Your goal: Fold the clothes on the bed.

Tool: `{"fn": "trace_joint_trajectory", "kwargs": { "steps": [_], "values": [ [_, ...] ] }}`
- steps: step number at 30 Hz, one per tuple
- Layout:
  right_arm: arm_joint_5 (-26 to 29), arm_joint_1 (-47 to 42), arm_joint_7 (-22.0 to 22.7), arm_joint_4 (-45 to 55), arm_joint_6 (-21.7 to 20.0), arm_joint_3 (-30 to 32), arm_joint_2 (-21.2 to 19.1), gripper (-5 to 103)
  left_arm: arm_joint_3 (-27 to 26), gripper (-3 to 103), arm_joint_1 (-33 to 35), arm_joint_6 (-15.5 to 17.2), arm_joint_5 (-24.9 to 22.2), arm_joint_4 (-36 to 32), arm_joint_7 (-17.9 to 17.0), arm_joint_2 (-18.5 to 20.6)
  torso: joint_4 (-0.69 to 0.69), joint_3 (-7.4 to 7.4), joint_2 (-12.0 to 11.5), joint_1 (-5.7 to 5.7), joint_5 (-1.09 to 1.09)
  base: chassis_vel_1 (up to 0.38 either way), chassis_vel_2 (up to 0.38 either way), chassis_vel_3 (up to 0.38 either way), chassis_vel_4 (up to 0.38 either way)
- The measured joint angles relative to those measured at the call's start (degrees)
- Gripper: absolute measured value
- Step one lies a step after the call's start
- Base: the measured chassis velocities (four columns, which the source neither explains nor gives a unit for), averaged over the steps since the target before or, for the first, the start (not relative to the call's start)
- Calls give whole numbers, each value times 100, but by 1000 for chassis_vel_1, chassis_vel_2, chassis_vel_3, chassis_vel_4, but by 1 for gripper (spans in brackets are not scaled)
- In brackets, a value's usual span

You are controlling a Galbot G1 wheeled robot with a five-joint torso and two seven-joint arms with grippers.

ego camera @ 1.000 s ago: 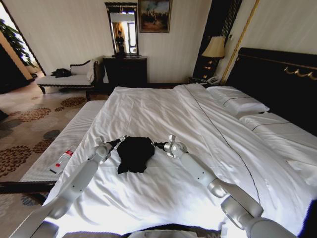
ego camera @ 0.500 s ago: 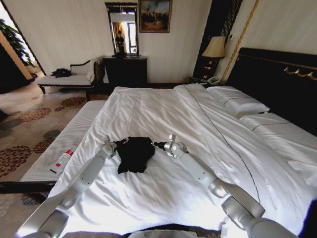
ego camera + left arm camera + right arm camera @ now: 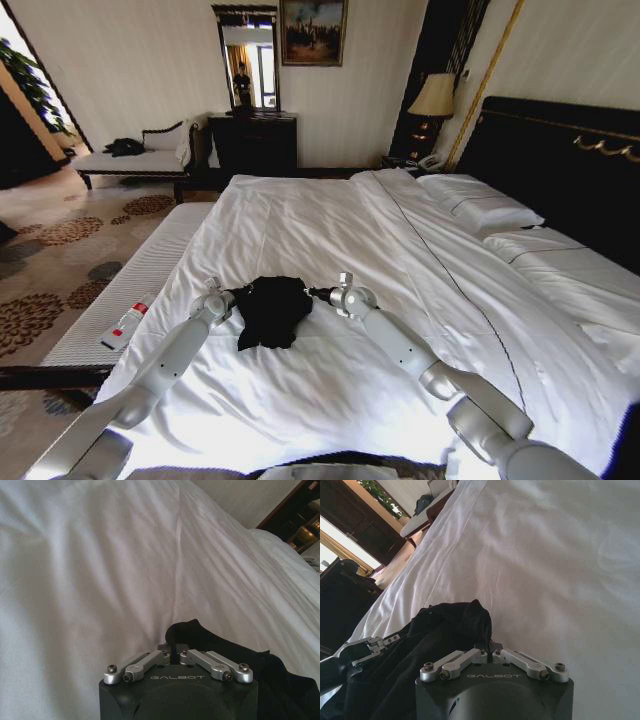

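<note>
The black T-shirt (image 3: 272,310) lies bunched in a dark heap on the white bed (image 3: 420,270), directly between the two hands, near the foot side of the bed and well apart from the pillows (image 3: 480,205). The left arm reaches forward from the lower left, long and almost straight, and its wrist turns inward so that the left hand (image 3: 233,296) points across at the far left corner of the shirt. In the left wrist view the left hand (image 3: 171,656) has its fingers pressed together on a small raised fold of the black fabric (image 3: 240,665), and the white sheet goes on beyond it. The right arm comes from the lower right, bent at the elbow, with the forearm going up and to the left; the right hand (image 3: 316,293) points at the right edge of the shirt, facing the left hand. In the right wrist view the right hand (image 3: 487,647) is also closed, pinching a peak of the dark cloth (image 3: 420,655) that stands up just in front of it, and the left hand (image 3: 390,639) shows farther off at the other side of the heap. Both hands stay low, close to the sheet. Left of the left arm, off the bed, a striped bench (image 3: 130,290) carries a small white and red bottle (image 3: 124,324).
</note>
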Motion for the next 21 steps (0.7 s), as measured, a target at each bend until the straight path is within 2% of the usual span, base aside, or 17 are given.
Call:
{"fn": "trace_joint_trajectory", "kwargs": {
  "steps": [2, 11, 16, 20, 21],
  "values": [
    [3, -5, 8, 30, 0, 0, -18, 0, -3, 2, 3, -6, 4, -44, -9, 13, 0, 0, 0, 0, 0, 0, 0, 0, 0],
    [18, -95, 60, 234, 0, 37, -111, 0, -62, 2, 138, -20, 24, -355, -42, 131, 0, 0, 0, 0, 0, 0, 0, 0, 0],
    [47, -166, 168, 512, 18, 151, -220, 0, -138, 2, 236, -46, 78, -724, -115, 256, 1, 0, 0, 0, 0, 0, 0, 0, 0],
    [316, -201, 471, 1215, -3, 477, -521, 0, -212, 2, 209, -82, 15, -1463, -183, 614, 1, 0, 0, 0, 1, 0, 0, 0, 0],
    [316, -201, 471, 1215, -3, 477, -521, 0, -212, 2, 209, -82, 15, -1463, -183, 614, 1, 0, 0, 0, 1, 0, 0, 0, 0]
  ]
}}
